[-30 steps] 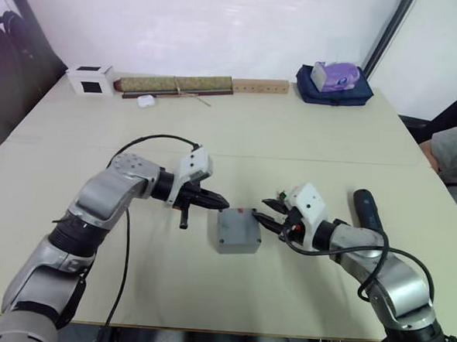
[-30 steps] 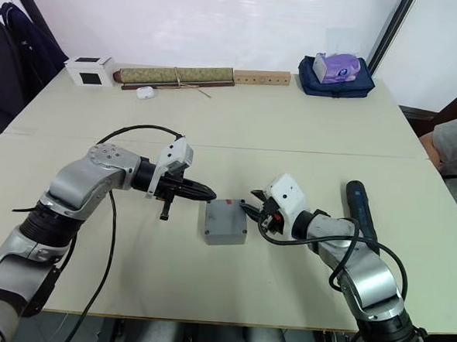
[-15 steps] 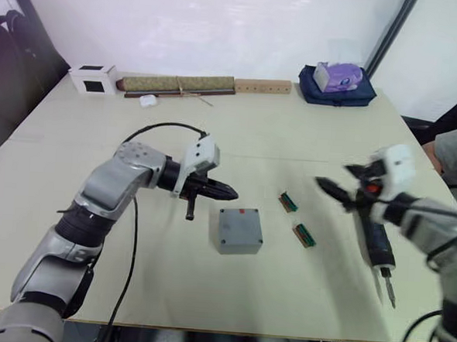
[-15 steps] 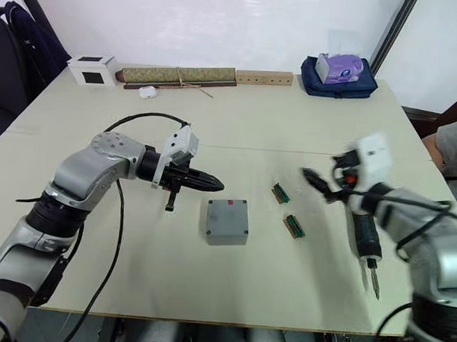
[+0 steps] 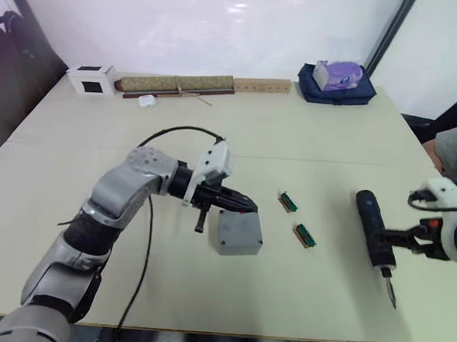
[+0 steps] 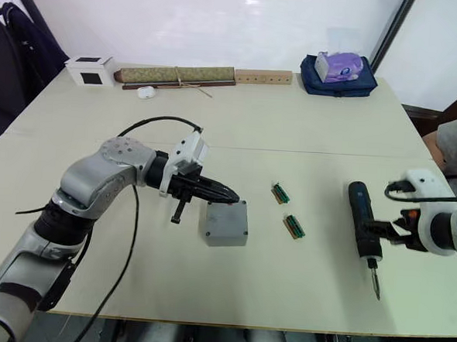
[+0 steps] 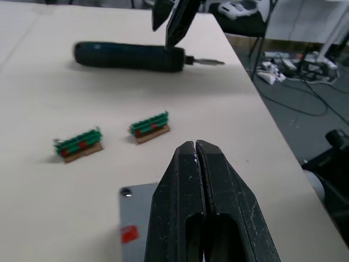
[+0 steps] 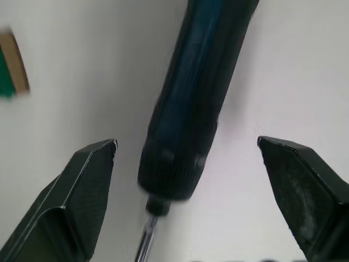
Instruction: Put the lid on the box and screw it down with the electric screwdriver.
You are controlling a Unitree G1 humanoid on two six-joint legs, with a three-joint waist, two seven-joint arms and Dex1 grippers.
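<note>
Right end effector (image 8: pixel 185 158) astride electric screwdriver (image 8: pixel 196 98), seemingly untouching

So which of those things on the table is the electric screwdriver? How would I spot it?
Look at the beige table, toward the robot's right side. The electric screwdriver lies flat there, with the right gripper open around its bit end. It is a long dark pen-shaped tool with a thin metal bit, unlike the two short green strips beside it.
</note>
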